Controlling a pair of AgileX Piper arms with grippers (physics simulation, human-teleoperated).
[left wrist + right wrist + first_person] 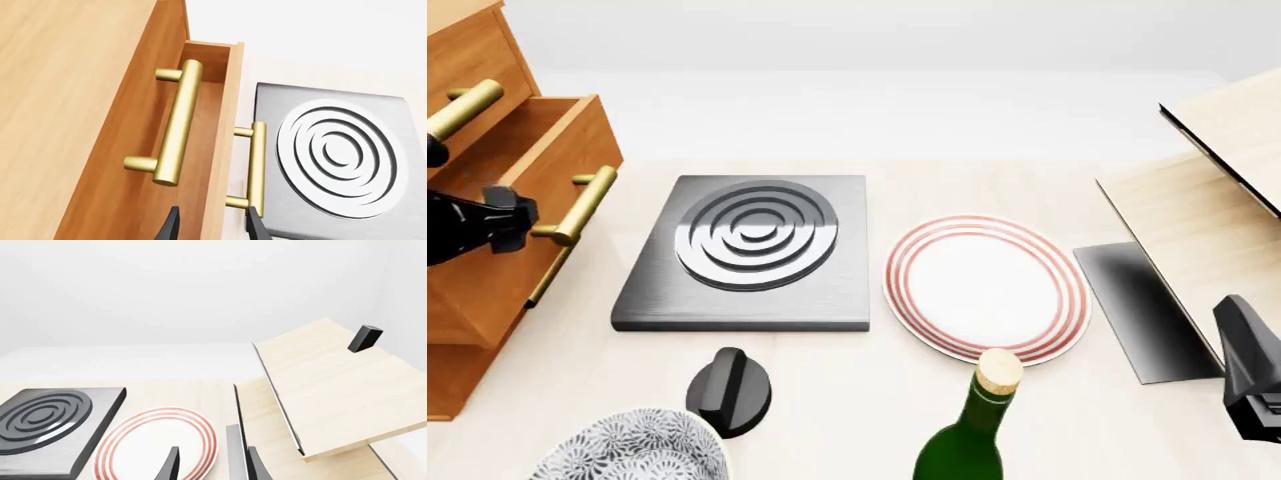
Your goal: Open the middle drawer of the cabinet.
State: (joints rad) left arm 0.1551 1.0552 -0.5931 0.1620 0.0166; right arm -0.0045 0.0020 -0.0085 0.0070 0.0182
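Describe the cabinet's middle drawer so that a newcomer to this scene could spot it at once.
Find the orange-brown cabinet at the table's left edge, beside the grey ringed burner plate. The middle drawer is the second of its stacked brass-handled drawers. Unlike its neighbours, it juts out, pulled partly open toward the burner plate.

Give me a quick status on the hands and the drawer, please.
Left hand at middle drawer handle, grip unconfirmed. Drawer pulled out from cabinet. Right hand open, idle near plate. Nothing in the way.
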